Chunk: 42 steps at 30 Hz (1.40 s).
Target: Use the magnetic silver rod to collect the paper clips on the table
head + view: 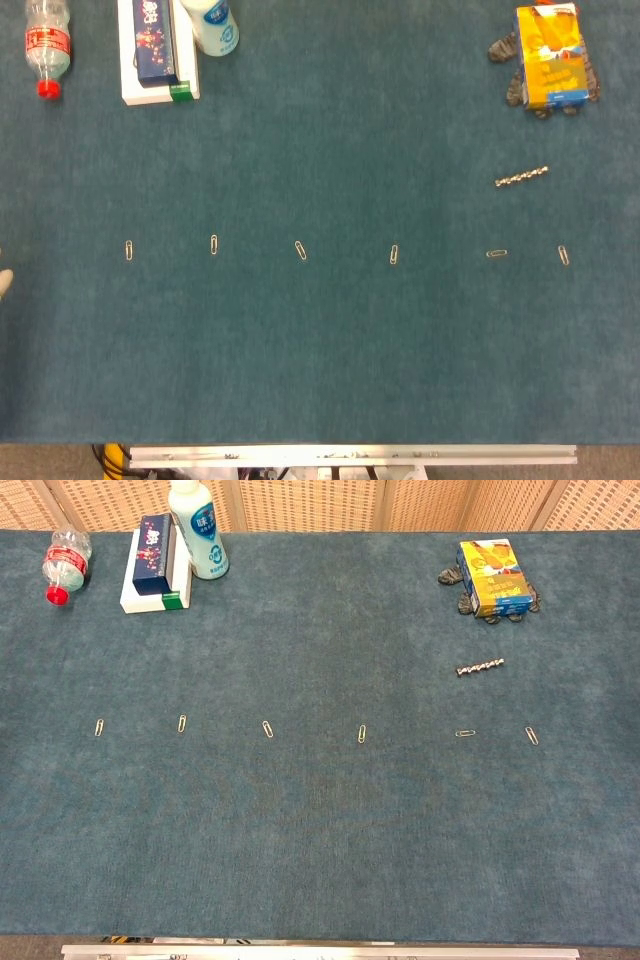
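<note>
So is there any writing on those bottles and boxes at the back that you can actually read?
None reads clearly in either view.
White bottle: blue label, characters too blurred.
Clear bottle: red label, print too small.
Dark blue box: a pattern or lettering, illegible.
Yellow box: graphics only, no legible words.

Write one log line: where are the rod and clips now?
silver rod: on table, untouched | paper clips: six in a row, uncollected | left hand: at edge
</note>
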### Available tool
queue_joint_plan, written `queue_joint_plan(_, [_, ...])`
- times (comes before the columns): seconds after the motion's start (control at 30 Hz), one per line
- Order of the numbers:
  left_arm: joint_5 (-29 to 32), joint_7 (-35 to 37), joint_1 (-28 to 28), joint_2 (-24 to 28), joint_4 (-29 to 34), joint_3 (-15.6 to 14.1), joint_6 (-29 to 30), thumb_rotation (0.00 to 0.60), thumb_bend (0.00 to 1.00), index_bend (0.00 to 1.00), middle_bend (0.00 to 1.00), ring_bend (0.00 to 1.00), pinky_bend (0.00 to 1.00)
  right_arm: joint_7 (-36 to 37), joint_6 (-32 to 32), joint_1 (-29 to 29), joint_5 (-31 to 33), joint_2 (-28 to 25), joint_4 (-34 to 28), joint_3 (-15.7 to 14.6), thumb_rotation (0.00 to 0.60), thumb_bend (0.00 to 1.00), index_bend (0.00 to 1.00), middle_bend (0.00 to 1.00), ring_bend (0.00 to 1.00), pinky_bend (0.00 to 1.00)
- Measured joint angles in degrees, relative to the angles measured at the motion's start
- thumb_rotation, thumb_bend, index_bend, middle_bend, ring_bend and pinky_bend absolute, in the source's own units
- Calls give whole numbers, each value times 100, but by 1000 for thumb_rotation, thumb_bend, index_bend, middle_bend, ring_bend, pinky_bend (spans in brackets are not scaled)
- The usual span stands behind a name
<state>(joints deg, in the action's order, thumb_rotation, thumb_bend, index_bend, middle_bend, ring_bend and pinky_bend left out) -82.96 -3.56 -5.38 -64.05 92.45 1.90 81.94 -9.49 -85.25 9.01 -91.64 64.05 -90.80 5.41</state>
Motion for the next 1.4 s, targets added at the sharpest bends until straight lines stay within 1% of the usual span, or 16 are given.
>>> queue_joint_plan(0.37, [69,51,-17,-9,-48,-7,-97,600,173,558,494,393,401,-578,1008,435,811,-45,-59,182,600,203,469,66,0,0])
queue_joint_plan(0.63, [238,-219,-68,-202,-302,32,-202,600,173,559,494,393,403,-1024,1716,917,1478,197,117,371,600,204,472,65,0,0])
queue_joint_plan(0.87, [204,-141,-113,-218,-316,0,-306,600,173,559,495,393,403,-1356,2164,1279,1883,451,308,460,600,203,472,65,0,0])
queue_joint_plan(1.07, [162,-35,-143,-175,-274,-14,-347,600,173,559,494,393,402,-1581,2321,1457,2046,633,382,447,600,203,472,65,0,0])
queue_joint_plan(1.4, [114,134,-134,-87,-216,-36,-329,600,173,559,494,393,403,-2089,2555,1667,2320,899,486,258,600,203,476,65,0,0])
